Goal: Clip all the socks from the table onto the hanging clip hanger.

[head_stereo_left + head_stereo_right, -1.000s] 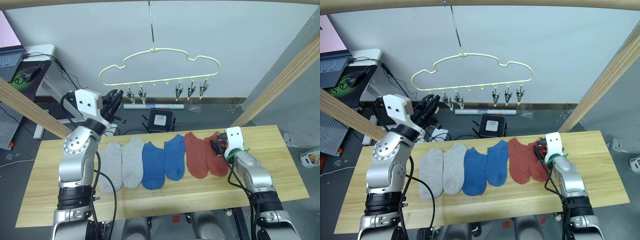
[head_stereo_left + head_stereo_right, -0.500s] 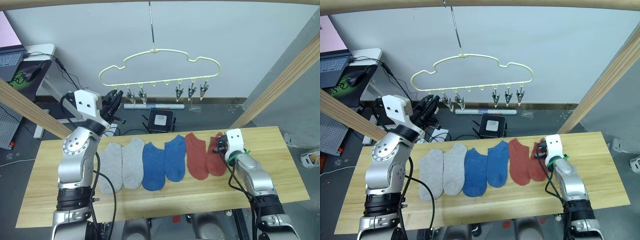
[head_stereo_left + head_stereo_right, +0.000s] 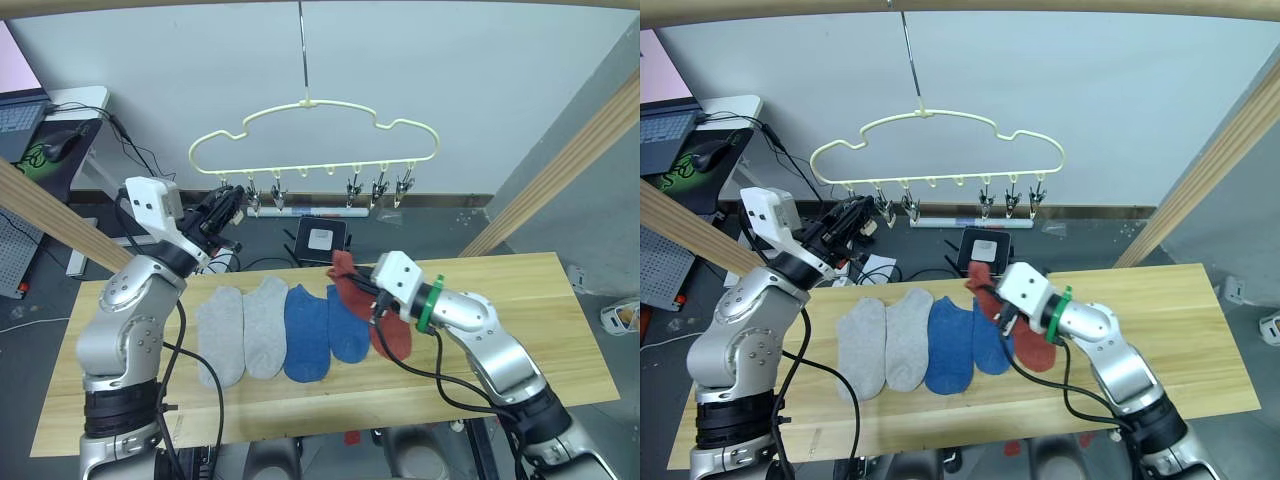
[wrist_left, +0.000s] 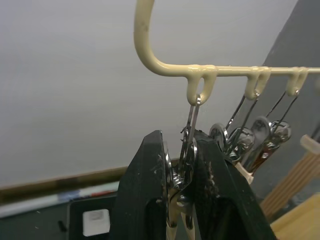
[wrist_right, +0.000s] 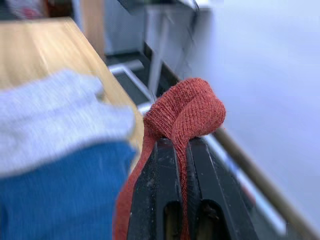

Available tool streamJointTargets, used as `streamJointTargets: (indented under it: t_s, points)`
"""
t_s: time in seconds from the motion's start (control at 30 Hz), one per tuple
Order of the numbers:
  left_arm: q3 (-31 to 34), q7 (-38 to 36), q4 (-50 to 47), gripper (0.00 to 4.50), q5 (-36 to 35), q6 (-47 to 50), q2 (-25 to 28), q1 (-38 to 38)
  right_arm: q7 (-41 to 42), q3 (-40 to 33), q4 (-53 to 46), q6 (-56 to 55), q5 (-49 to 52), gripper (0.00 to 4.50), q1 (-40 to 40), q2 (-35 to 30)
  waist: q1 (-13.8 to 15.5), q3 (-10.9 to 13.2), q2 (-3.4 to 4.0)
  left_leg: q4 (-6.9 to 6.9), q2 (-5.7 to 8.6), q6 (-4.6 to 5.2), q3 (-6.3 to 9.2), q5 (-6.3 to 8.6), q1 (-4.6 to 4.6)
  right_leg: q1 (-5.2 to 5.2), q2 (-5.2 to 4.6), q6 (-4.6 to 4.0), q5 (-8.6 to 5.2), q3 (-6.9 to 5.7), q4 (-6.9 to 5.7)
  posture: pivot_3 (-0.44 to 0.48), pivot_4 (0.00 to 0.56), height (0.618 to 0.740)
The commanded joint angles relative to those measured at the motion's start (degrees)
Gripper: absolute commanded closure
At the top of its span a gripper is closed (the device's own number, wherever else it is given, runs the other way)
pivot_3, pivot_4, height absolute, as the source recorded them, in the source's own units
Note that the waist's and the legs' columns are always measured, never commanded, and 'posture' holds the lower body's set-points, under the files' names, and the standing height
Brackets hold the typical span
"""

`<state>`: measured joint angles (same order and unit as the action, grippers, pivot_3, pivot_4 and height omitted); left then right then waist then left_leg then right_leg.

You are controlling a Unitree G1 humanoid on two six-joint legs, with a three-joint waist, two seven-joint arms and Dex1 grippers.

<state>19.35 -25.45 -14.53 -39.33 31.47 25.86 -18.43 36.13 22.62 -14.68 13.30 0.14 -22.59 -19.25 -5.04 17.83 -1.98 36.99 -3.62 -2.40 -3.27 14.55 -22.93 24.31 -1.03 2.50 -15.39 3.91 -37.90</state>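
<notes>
A cream cloud-shaped clip hanger (image 3: 312, 103) hangs above the table (image 3: 565, 330) with a row of silvery clips. My left gripper (image 3: 228, 207) is raised at the hanger's left end, shut on the leftmost clip (image 4: 183, 167). My right gripper (image 3: 366, 296) is shut on one rust red sock (image 3: 344, 270), held bunched just above the blue socks; its folded cuff (image 5: 184, 112) bulges past the fingertips. The other red sock (image 3: 393, 338) lies flat below it. Two blue socks (image 3: 306, 332) and two grey socks (image 3: 223, 332) lie side by side to the left.
Thick wooden beams slant down at the right (image 3: 560, 165) and the left (image 3: 45, 215) of the table. A black box (image 3: 320, 240) and cables sit on the floor behind it. A desk with a laptop (image 3: 25, 110) stands at the far left.
My right gripper has shut on a red sock at the table's right and carried it up and left towards the middle. The hanger and my left gripper have shifted slightly left.
</notes>
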Motion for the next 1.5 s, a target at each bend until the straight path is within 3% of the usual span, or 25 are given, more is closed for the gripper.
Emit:
streamJointTargets:
  t_s: [0.03,0.33,0.67,1.5]
  points:
    - [2.9,1.0,-2.6,4.15,-5.5,4.3,1.3,-0.6,0.8,2.1,0.2,-1.1,-0.6,4.50,-3.0,2.6,0.1,0.0,-0.01,0.00,0.00,0.00,0.02,0.00,-0.01,0.01,0.00,-0.01,0.00,-0.02,0.00,-0.089,0.301,0.740]
    - [7.0,4.2,-2.1,4.15,-17.2,11.9,2.2,-3.4,-0.6,5.0,8.6,-2.5,-3.1,4.50,-9.2,10.5,0.2,0.0,-0.07,0.01,-0.04,-0.03,0.06,-0.01,-0.09,0.05,-0.11,0.00,0.00,-0.08,0.02,-0.087,0.292,0.740]
    - [7.6,6.3,-3.0,4.15,-22.6,14.4,2.7,-2.8,-1.3,6.1,13.8,-5.1,-6.1,4.50,-12.8,15.0,0.2,-0.1,-0.10,0.02,-0.04,-0.02,0.10,-0.01,-0.10,0.08,-0.12,-0.01,0.00,-0.11,-0.04,-0.083,0.289,0.740]
    - [4.5,6.7,-7.0,4.15,-19.7,8.8,1.0,1.4,-3.8,4.4,23.2,-13.6,-7.3,4.50,-17.5,20.8,0.3,-0.2,-0.27,0.04,-0.05,0.08,0.14,0.05,-0.11,0.08,-0.21,-0.04,0.02,-0.16,-0.10,-0.058,0.284,0.740]
